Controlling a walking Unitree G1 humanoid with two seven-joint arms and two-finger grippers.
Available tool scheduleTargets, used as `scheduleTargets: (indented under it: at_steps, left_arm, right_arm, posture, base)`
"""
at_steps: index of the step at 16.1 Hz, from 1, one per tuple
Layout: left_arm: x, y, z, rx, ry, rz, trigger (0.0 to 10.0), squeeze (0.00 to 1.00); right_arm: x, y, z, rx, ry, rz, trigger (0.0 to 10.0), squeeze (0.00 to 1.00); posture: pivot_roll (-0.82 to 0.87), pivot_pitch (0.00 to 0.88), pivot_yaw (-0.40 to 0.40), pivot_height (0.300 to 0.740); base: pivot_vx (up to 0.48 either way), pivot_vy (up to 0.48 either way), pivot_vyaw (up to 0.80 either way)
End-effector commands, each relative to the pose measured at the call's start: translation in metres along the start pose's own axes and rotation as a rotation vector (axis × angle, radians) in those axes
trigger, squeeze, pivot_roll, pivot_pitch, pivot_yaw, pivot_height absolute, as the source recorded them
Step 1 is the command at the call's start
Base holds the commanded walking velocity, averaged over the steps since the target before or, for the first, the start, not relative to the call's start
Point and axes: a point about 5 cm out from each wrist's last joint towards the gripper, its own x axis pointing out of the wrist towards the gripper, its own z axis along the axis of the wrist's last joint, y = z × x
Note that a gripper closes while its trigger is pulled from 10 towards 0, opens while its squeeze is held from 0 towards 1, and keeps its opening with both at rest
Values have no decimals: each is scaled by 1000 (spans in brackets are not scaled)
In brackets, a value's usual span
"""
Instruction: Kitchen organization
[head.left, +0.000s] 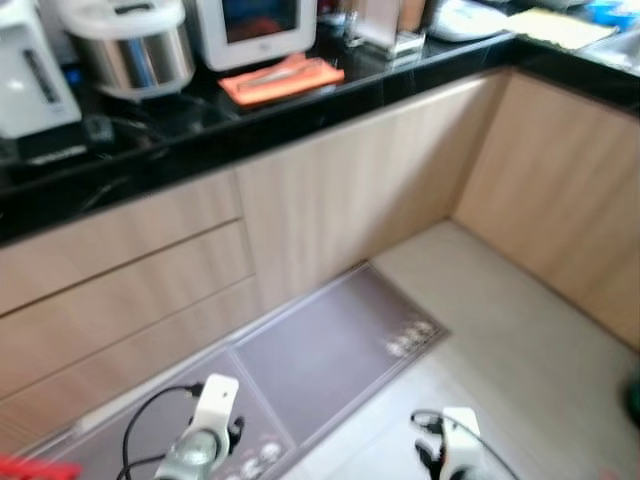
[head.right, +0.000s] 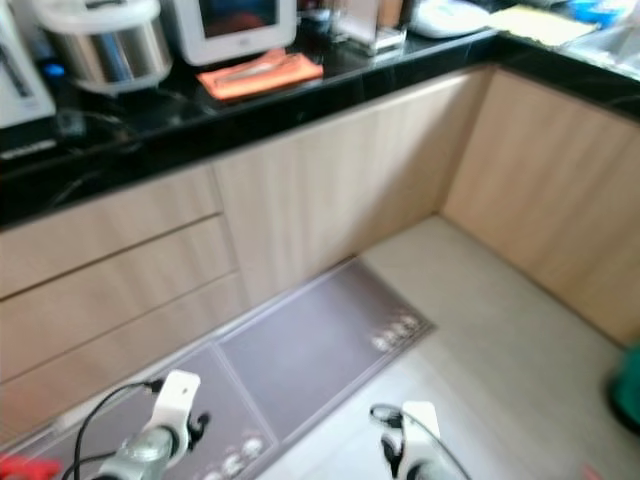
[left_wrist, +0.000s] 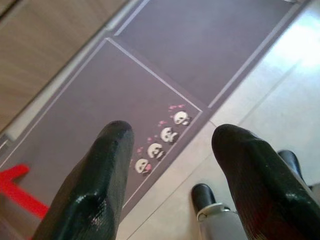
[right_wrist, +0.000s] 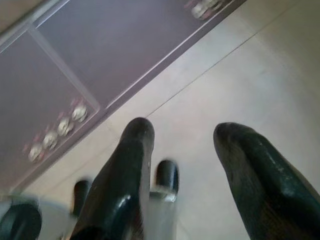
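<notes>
Left gripper and right gripper: fingers spread apart, holding nothing. Beyond the fingertips lies a grey floor mat; the black counter stands well ahead.

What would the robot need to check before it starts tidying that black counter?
1. Left gripper free: ok, fingers apart, nothing between them, hanging over the purple floor mat.
2. Right gripper free: ok, fingers apart, over the pale floor tiles.
3. Counter in sight: ok, it bears a rice cooker, an orange cloth and a white appliance.
4. Picture sharp enough to choose a thing: not ok, head views are blurred.
5. Path to the cabinets: ok, only the mat lies there.
6. Drawers shut: ok, fronts sit flush.
</notes>
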Motion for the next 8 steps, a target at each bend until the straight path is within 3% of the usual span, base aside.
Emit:
scheduleTargets:
  at_steps: [1,8]
  left_arm:
    - [-3,6,-12,15,40,7,10000,0]
    - [-3,4,-13,43,52,-4,10000,0]
  right_arm:
    - [0,6,-4,11,12,14,10000,0]
    - [0,7,-5,7,16,18,10000,0]
  posture:
    - [36,0,28,740]
    - [31,0,30,740]
  base:
    - [0,0,-769]
    - [0,0,-769]
